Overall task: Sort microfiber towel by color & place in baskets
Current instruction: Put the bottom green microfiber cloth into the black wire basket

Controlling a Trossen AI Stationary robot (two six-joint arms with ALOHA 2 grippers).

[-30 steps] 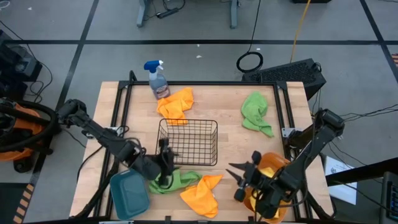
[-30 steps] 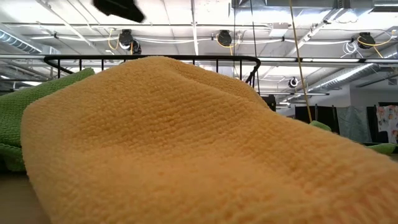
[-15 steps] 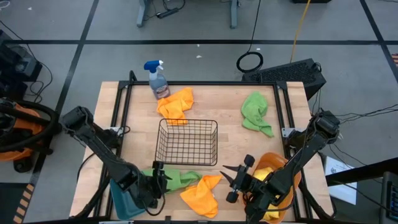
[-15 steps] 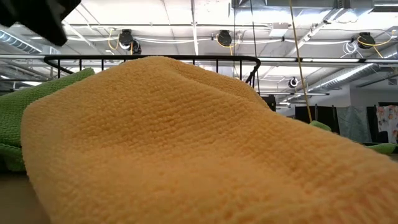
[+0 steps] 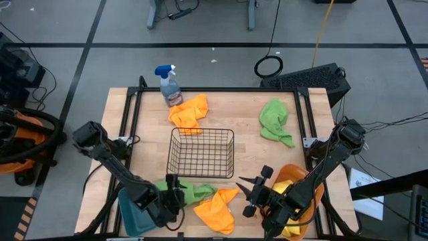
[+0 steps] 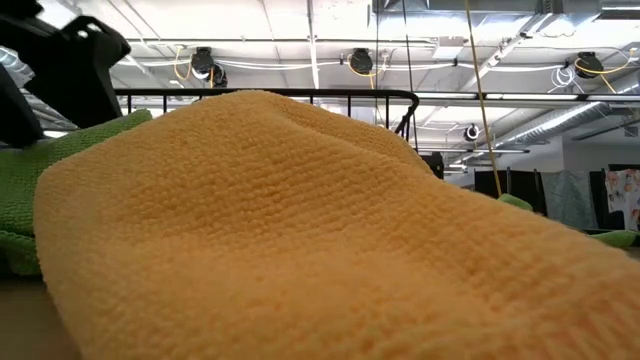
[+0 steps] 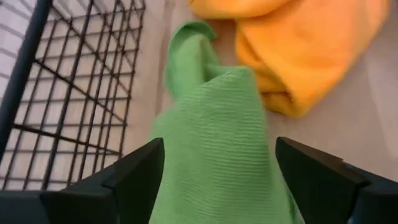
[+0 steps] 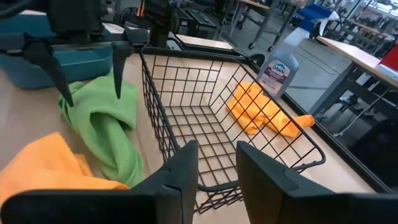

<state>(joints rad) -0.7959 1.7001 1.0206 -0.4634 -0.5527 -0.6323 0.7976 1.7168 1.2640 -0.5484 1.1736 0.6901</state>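
A green towel [image 5: 192,193] lies crumpled on the wood in front of the black wire basket [image 5: 200,152], beside an orange towel [image 5: 217,209]. My left gripper [image 5: 172,194] hangs open over the green towel's left end [image 7: 211,143], one finger on each side of it. My right gripper [image 5: 249,195] is open and holds nothing, next to the orange tub [image 5: 297,177], facing the basket [image 8: 205,118]. The teal tub [image 5: 137,209] stands at the near left. A second orange towel [image 5: 189,112] and a second green towel [image 5: 275,122] lie farther back. My left gripper comes slanting down from the near left, with its open fingers [image 8: 115,74] astride the green towel's left end [image 8: 93,106]. The towel lies slack on the table. Whether the fingertips touch the cloth I cannot tell.
A blue-capped spray bottle [image 5: 168,84] stands at the far left, by the far orange towel. In the low view, the near orange towel [image 6: 300,230] fills most of the picture, with the left gripper [image 6: 55,70] at the upper left. Bare wood lies right of the basket.
My left gripper has gone from the basket's near left corner toward the table's near edge and down over the green towel's left end. My right gripper has shifted a little to the left and rolled slightly. The towels have not moved.
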